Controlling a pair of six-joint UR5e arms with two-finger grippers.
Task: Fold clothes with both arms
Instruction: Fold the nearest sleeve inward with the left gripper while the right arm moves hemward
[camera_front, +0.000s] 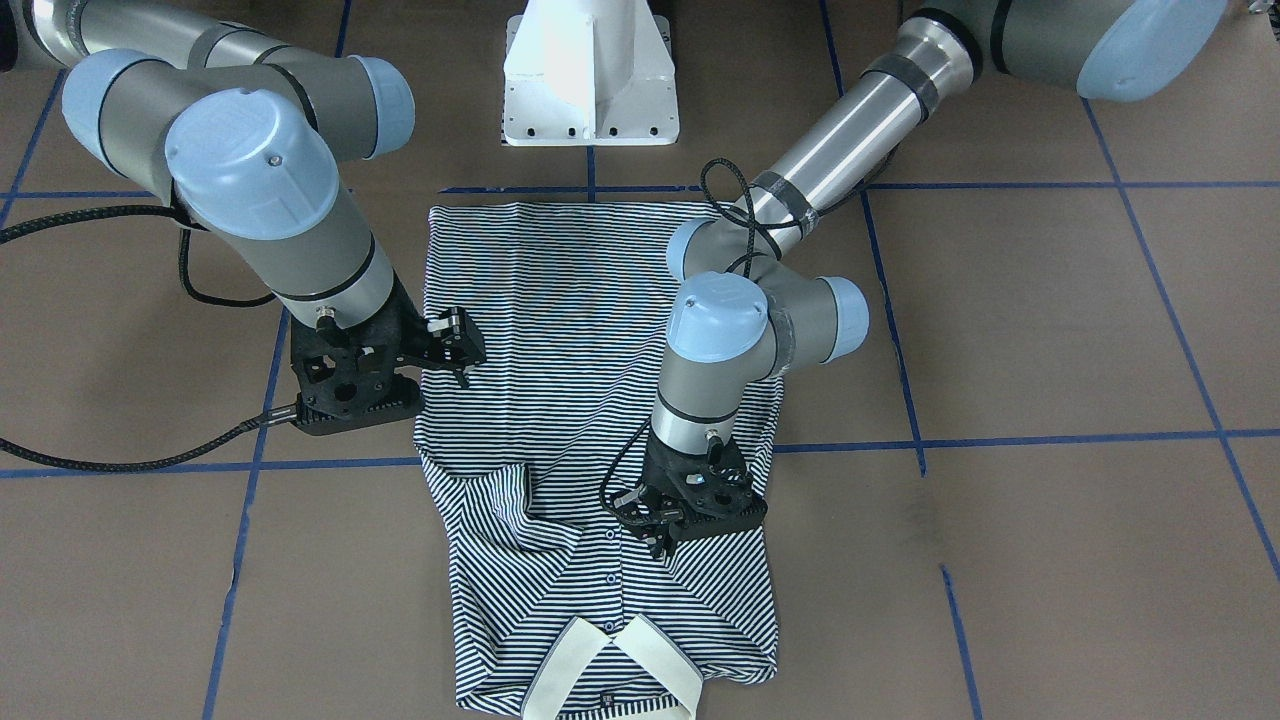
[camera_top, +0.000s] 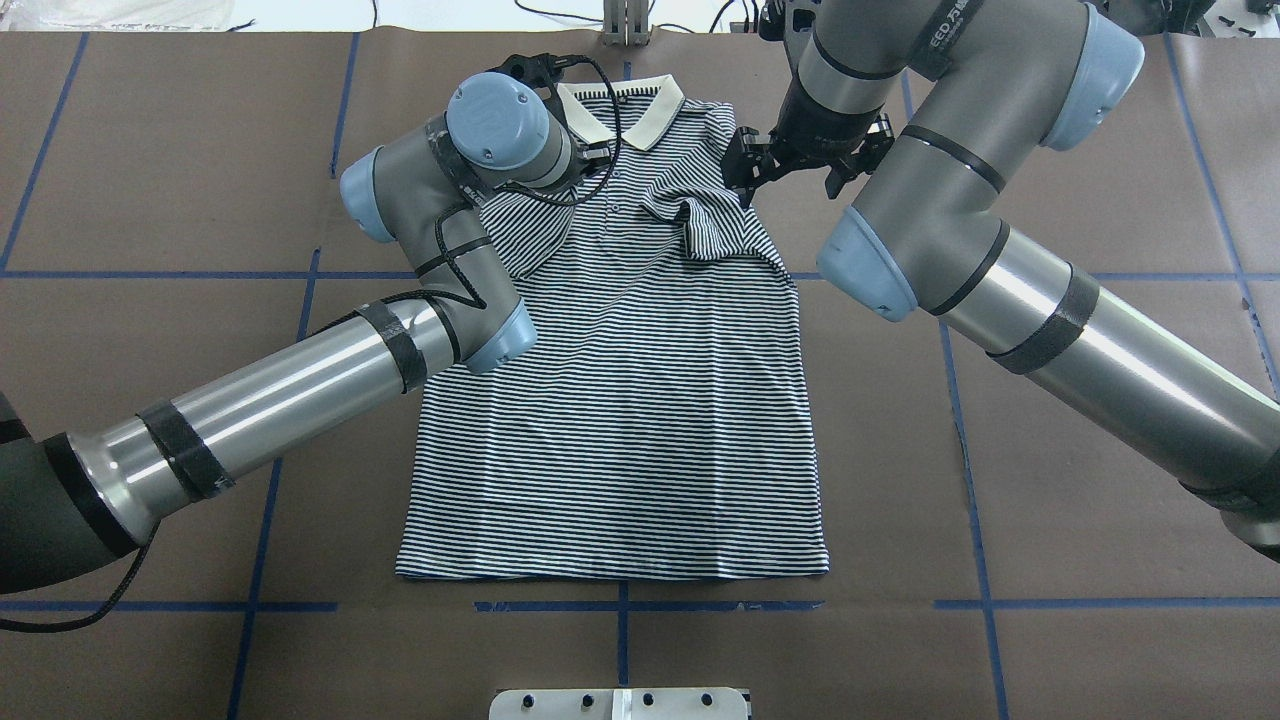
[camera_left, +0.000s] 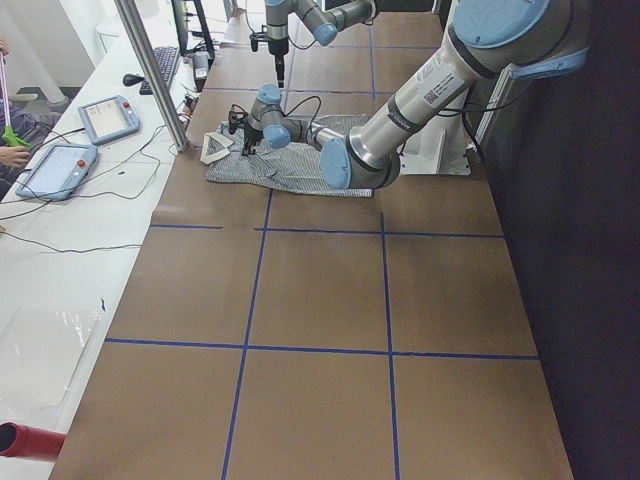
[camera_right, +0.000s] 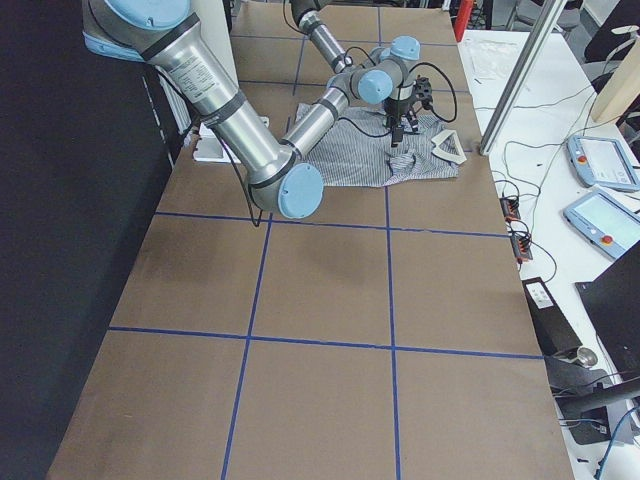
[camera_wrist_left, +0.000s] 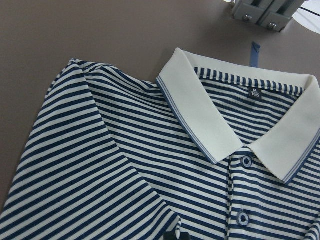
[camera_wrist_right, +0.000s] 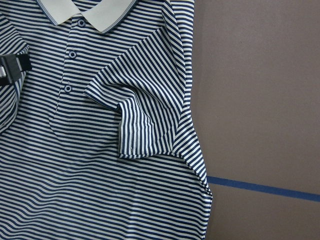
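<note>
Toward the far bench edge I'm hovering over the polo shirt (camera_top: 620, 420), lying flat mid-bench. Left sleeve (camera_top: 525, 235) and right sleeve (camera_top: 700, 225) folded in; body folds pending. Right pincer (camera_front: 458, 347) gaping, empty; left pincer (camera_front: 650, 530): can't tell.

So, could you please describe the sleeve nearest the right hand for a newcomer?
Start at the striped polo shirt spread mid-table and find its cream collar. Beside it, on the right hand's side, the sleeve lies folded onto the chest, rumpled, whereas the other sleeve lies flat.

Open table (camera_top: 1050, 560) at the shirt's (camera_top: 620, 420) four and six o'clock; left arm (camera_top: 300, 385) blocks nine, right arm (camera_top: 1060, 330) two.
</note>
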